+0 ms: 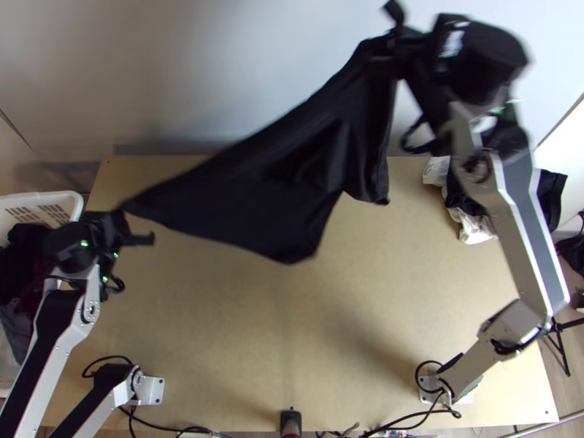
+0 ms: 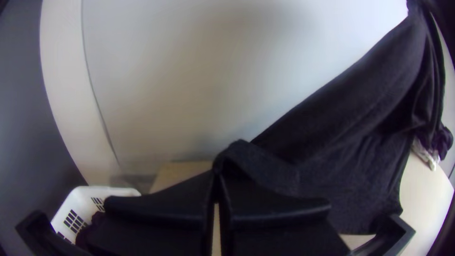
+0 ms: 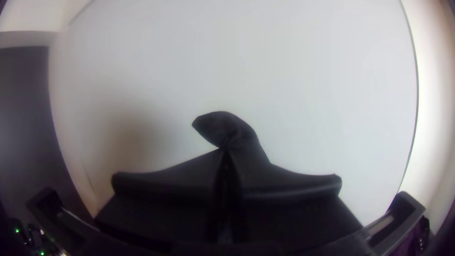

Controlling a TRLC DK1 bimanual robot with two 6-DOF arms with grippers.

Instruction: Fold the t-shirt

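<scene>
T-shirt suspended between two end effectors. The black T-shirt (image 1: 292, 182) is drawn out in the air above the light wooden desk (image 1: 219, 350), as seen in the top view. One end of the cloth lies at the left end effector (image 1: 125, 212), near the left side of the desk; the other lies at the right end effector (image 1: 379, 55), toward the far side. The cloth is slanted upward from the left end effector to the right one. Its upper edge is pulled nearly straight between the two, while the remainder is draped below in loose folds, with a narrower length hanging close to the right end effector. The garment is neither spread flat nor folded. Which parts of it are gripped cannot be told.

Left end effector: the two wide black fingers (image 2: 161, 201) are brought together at their tips, and a corner of the T-shirt is pinched between them. A short band of fabric is looped over the tips, from which the main body of the cloth is led away to one side.

Right end effector: the fingers (image 3: 289, 185) are likewise closed upon the cloth, and a small bunched tab of black fabric (image 3: 222, 128) is seen protruding beyond the tips. The rest of the garment is suspended below this grip.
</scene>
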